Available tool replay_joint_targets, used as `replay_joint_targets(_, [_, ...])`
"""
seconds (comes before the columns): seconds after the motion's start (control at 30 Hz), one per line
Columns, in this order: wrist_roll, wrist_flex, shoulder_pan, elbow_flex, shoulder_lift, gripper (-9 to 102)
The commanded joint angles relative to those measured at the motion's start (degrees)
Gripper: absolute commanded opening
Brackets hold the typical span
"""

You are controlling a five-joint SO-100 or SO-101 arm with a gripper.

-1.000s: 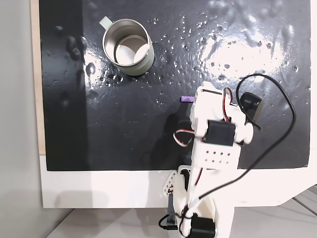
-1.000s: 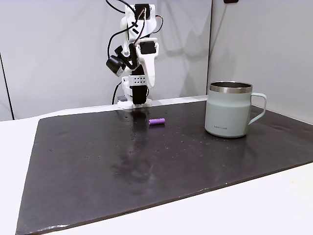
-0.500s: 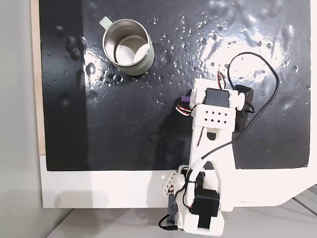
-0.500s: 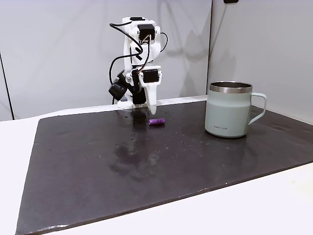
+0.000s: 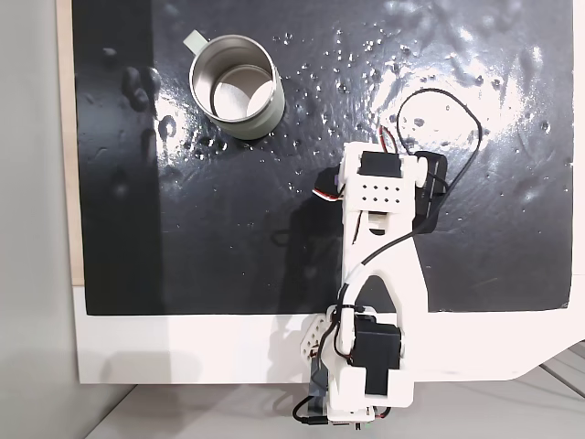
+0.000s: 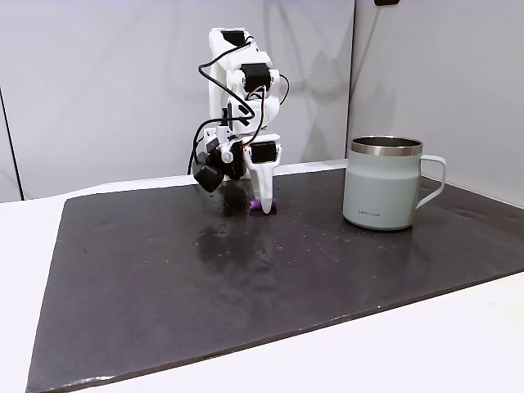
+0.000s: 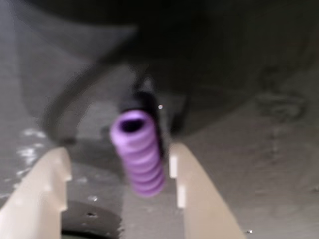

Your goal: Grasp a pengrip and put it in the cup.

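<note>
— What stands on the mat (image 5: 228, 238)?
— Just the cup (image 5: 235, 86), well apart from the arm (image 5: 375, 265), with bare mat between them.
— And down at the gripper (image 7: 119, 164)?
— Its fingers (image 7: 187, 194) stand apart with the pengrip (image 7: 138, 154) lying between them, close beside the right one in the wrist view, a gap on the left.
— The cup's mouth?
— Open upward, nothing over it.
</note>
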Motion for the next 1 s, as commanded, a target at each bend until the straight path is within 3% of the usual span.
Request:
replay_joint_targets(0.0, [-1.0, -1.7, -1.8, -0.1, -0.2, 20])
replay_joint_targets(0.17, [-1.0, -2.0, -3.2, 1.1, -1.4, 17])
replay_joint_targets(0.37, [-1.3, -1.5, -3.3, 1.1, -2.2, 2])
replay_joint_targets(0.53, [-1.5, 1.0, -3.2, 0.7, 0.0, 0])
replay_joint_targets(0.97, [0.0, 27.2, -2.3, -18.5, 21.1, 0])
